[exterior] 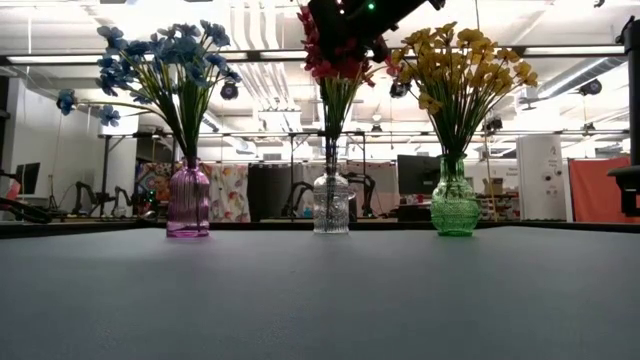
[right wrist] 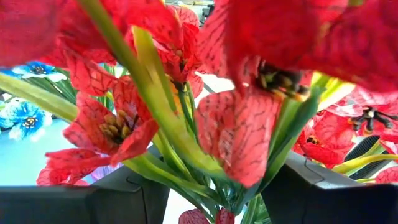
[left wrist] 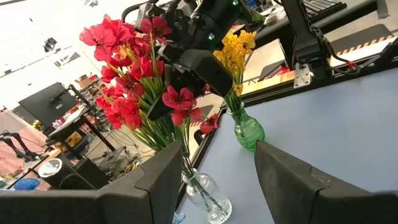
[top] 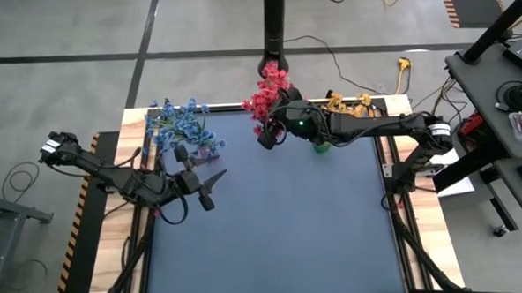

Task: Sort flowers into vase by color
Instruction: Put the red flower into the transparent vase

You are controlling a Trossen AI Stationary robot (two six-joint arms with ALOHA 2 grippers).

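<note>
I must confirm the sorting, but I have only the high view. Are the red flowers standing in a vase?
Observer: Yes, the low view shows the red flowers in a clear vase, the middle of three.
Operator: Which colours are beside it?
Observer: Blue flowers in a purple vase, yellow flowers in a green vase.
Operator: Is the right gripper among the red ones?
Observer: Yes, the right gripper has green stems between its fingers.

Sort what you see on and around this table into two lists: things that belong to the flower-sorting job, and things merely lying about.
Job:
red flowers
blue flowers
yellow flowers
purple vase
clear vase
green vase
right hand, at the red flowers
left hand, open

Lying about:
floor cables
side bench
</note>
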